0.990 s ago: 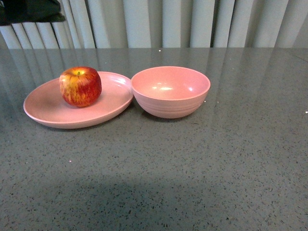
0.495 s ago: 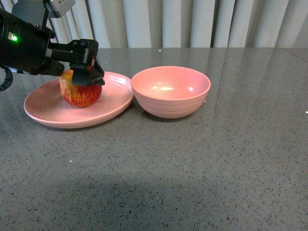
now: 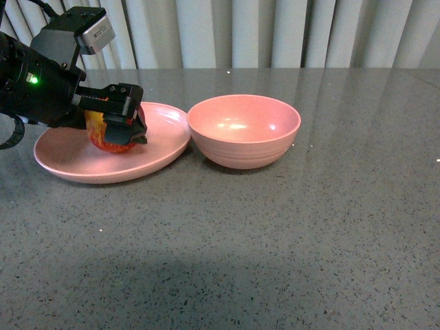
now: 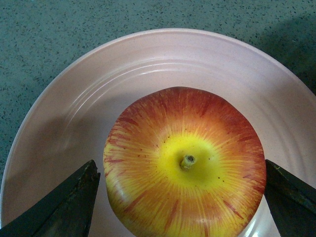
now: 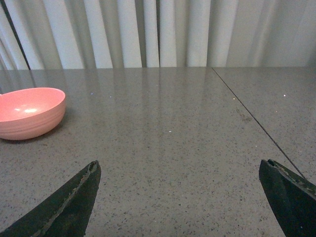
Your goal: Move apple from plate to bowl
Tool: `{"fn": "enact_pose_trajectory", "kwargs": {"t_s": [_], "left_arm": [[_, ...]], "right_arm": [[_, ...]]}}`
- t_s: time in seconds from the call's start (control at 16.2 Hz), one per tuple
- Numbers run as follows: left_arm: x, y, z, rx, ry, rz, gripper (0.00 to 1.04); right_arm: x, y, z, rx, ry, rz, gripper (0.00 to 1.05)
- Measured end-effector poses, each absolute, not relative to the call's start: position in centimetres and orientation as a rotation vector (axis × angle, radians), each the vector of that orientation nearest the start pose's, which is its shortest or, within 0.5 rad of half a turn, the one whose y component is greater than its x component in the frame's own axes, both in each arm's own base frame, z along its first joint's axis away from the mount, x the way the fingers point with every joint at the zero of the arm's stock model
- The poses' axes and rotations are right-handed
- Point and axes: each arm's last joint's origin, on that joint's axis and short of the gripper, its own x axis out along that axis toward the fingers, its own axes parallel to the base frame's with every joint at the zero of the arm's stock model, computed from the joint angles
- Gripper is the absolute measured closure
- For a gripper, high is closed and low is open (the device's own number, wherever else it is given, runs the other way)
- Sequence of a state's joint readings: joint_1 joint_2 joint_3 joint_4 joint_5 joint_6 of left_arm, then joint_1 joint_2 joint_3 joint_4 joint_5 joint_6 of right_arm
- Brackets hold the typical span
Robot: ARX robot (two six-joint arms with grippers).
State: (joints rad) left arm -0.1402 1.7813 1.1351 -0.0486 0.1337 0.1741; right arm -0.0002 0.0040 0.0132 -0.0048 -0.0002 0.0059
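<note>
The red and yellow apple (image 3: 110, 137) sits on the wide shallow pink plate (image 3: 161, 148) at the left of the table. My left gripper (image 3: 118, 127) is open and low around the apple, a finger on either side, hiding most of it in the front view. The left wrist view looks straight down on the apple (image 4: 185, 163) and the plate (image 4: 74, 113), with the fingertips (image 4: 69, 202) beside the fruit, not pressing it. The deep pink bowl (image 3: 243, 130) stands empty just right of the plate and also shows in the right wrist view (image 5: 28, 112). My right gripper (image 5: 180, 197) is open over bare table, out of the front view.
The grey speckled table (image 3: 275, 240) stretches in front of and to the right of the dishes. Pale vertical curtains (image 3: 275, 31) hang behind its far edge. A thin seam (image 5: 252, 118) runs across the tabletop in the right wrist view.
My left arm came into view from the upper left and has lowered its open gripper over the apple, from its top down around its sides. Apple, plate and bowl have not moved.
</note>
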Motion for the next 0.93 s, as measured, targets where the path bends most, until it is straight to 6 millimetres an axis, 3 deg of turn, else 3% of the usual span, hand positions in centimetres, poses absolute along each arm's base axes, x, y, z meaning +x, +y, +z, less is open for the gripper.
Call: {"fn": "enact_pose_trajectory", "kwargs": {"t_s": [0.06, 0.19, 0.25, 0.5, 0.93], "left_arm": [[37.7, -5.7, 20.0, 0.173, 0.670, -0.325, 0.10], [37.8, -5.6, 20.1, 0.163, 0.660, -0.335, 0.33], [37.7, -5.6, 20.1, 0.162, 0.661, -0.335, 0.36], [37.7, -5.5, 20.5, 0.168, 0.660, -0.334, 0.38], [37.2, -5.6, 25.6, 0.183, 0.544, -0.328, 0.38]], "right_arm": [[9.7, 0.0, 16.7, 0.006, -0.005, 0.000, 0.07], [9.7, 0.0, 16.7, 0.006, -0.004, 0.000, 0.07], [9.7, 0.0, 16.7, 0.006, -0.004, 0.000, 0.07], [9.7, 0.0, 16.7, 0.006, -0.004, 0.000, 0.07], [9.7, 0.0, 16.7, 0.006, -0.005, 0.000, 0.07]]}}
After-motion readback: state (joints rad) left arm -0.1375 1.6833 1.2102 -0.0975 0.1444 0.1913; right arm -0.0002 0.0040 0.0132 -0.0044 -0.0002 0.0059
